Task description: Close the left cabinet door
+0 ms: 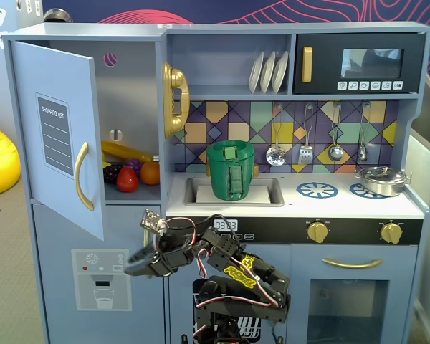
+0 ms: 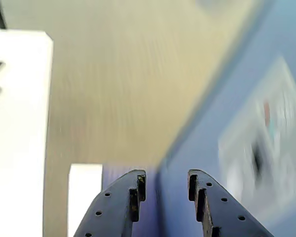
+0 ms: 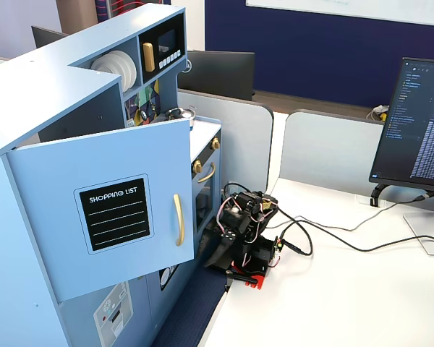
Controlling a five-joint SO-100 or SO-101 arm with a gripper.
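Observation:
The left cabinet door (image 1: 57,136) is light blue, with a black "SHOPPING LIST" panel and a curved gold handle (image 1: 82,175). It stands swung wide open, away from the cabinet, and also shows in the other fixed view (image 3: 108,210). My gripper (image 1: 134,269) is low in front of the kitchen, below and to the right of the door's bottom corner, and points left. It touches nothing. In the wrist view my gripper (image 2: 166,181) is open and empty, with blurred blue panel ahead. In the side fixed view my gripper (image 3: 217,251) sits just past the door's free edge.
Toy fruit (image 1: 129,172) lies on the shelf inside the open cabinet. Below is the door with the white ice-dispenser graphic (image 1: 102,279). A green pot (image 1: 231,170) sits in the sink. Cables (image 3: 333,238) and a monitor (image 3: 419,123) are on the white desk.

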